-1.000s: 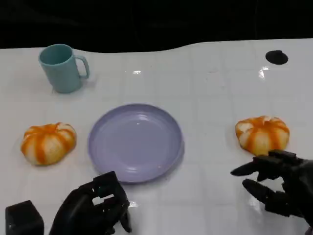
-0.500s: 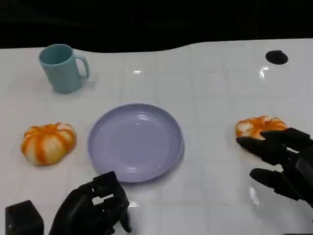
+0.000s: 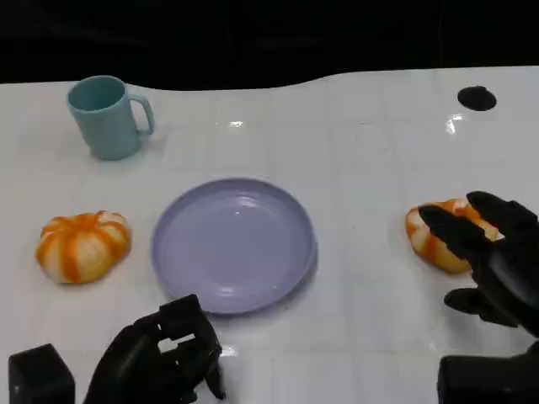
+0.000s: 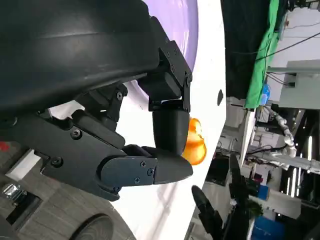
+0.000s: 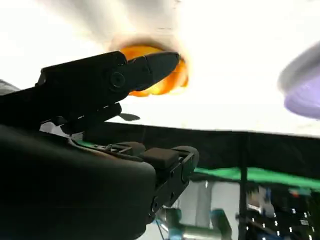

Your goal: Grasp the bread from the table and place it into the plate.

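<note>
R hand (image 3: 493, 257) sat at the near-R part of the tabletop (image 3: 370, 151), fingers spread and reaching over the R bread roll (image 3: 434, 236), an orange-and-white striped bun. Fingertips overlapped the roll's top and R side in head view; contact vs. just above — couldn't tell. Nothing pinched. R wrist view: one finger (image 5: 135, 70) lay across the roll (image 5: 165, 82), others apart.

Roll lay directly ahead of and under R hand's fingers, slightly toward the lilac plate (image 3: 233, 244). Roll roundish, no real long axis, so approach angle probably matters little. Plate sat well apart to the roll's L, at centre.

Second roll (image 3: 82, 244) lay L of the plate. L hand (image 3: 160, 358) was low at the near edge, fingers curled in, holding nothing, near neither roll. Teal mug (image 3: 108, 116) far-L, out of the way.

Judgement: R hand much the nearer; next needs fingers to close round the R roll.
</note>
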`<action>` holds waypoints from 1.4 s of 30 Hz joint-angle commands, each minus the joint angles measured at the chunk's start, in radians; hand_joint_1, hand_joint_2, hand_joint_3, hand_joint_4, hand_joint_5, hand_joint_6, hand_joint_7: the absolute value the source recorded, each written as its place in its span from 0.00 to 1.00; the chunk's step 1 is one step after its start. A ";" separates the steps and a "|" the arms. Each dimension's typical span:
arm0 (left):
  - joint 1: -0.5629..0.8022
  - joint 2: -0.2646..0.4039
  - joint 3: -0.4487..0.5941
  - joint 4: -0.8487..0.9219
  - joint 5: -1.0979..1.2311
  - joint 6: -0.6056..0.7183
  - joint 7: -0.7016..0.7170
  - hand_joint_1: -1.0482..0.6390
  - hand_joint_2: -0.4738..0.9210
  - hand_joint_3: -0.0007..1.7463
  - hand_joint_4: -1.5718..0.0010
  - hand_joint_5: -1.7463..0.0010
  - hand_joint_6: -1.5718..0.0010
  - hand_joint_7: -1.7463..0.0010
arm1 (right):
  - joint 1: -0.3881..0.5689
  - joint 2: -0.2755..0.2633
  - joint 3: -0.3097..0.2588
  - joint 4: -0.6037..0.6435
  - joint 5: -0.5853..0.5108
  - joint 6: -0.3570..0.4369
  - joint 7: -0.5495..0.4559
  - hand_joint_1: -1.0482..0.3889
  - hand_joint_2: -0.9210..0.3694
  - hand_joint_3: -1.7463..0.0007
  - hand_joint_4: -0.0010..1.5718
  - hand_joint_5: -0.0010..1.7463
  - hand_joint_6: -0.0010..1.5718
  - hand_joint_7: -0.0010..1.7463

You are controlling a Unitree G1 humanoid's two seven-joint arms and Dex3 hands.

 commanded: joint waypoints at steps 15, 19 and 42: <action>0.002 0.006 0.003 0.000 0.009 -0.009 0.007 0.27 0.86 0.34 0.51 0.00 0.54 0.16 | -0.234 -0.007 0.142 0.284 -0.008 0.090 -0.014 0.32 0.05 1.00 0.10 0.04 0.15 0.01; 0.004 0.006 0.003 -0.005 0.003 0.004 0.004 0.27 0.86 0.34 0.51 0.00 0.54 0.16 | -0.277 -0.003 0.164 0.355 0.005 0.087 -0.021 0.34 0.08 1.00 0.11 0.05 0.16 0.01; 0.018 0.001 0.001 -0.022 0.002 -0.003 0.004 0.27 0.86 0.34 0.51 0.00 0.55 0.15 | -0.441 0.025 0.238 0.630 0.159 0.075 0.151 0.43 0.04 0.99 0.21 0.05 0.23 0.02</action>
